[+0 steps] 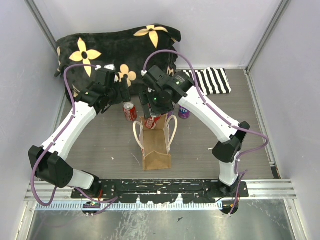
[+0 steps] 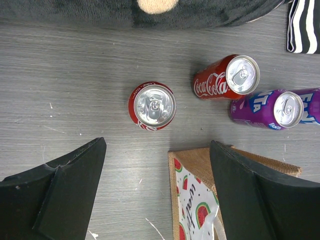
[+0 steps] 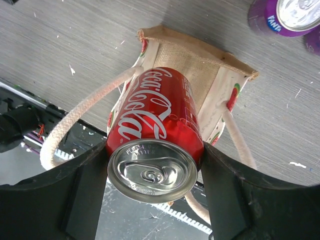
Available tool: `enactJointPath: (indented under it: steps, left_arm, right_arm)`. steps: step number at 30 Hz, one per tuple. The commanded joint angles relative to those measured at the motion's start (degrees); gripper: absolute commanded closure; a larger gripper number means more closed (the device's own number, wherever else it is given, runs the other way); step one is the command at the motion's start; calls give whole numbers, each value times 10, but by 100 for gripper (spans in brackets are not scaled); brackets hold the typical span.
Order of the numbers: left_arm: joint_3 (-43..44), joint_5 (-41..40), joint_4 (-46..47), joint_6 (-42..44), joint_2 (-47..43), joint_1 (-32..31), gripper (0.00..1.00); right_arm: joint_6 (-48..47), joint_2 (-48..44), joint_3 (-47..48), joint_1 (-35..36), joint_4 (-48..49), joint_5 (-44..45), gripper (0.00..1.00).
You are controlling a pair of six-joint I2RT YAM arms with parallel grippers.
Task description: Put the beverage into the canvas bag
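My right gripper (image 1: 152, 116) (image 3: 154, 172) is shut on a red Coca-Cola can (image 3: 152, 125) (image 1: 152, 122), gripping it by its sides. It holds the can just above the open mouth of the tan canvas bag (image 1: 156, 152) (image 3: 192, 60). The bag stands upright mid-table with cream rope handles (image 3: 75, 117) and a watermelon-print panel. My left gripper (image 1: 121, 93) (image 2: 157, 200) is open and empty, hovering over the table. The bag's far left corner (image 2: 192, 162) shows between its fingers.
A second Coke can (image 1: 130, 111) (image 2: 152, 106) stands upright left of the bag. A third Coke can (image 2: 227, 77) and purple Fanta cans (image 2: 272, 109) (image 1: 184, 112) stand behind the bag. A black flowered cloth (image 1: 120, 47) and a striped cloth (image 1: 212, 81) lie at the back.
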Motion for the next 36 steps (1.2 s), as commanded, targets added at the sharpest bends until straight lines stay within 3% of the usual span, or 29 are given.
enactJointPath:
  steps: [1,7,36]
  left_arm:
    - [-7,-5,6,8,3,2,9]
    - [-8,-5,4,10,-1,3,8]
    - [-16,9,7,0,0,5,8]
  right_arm:
    - [6,-13,-2,17,65,29,99]
    - [-5,2,-71,24,116,40,99]
    - [-29,69,-223,22,270,61,99]
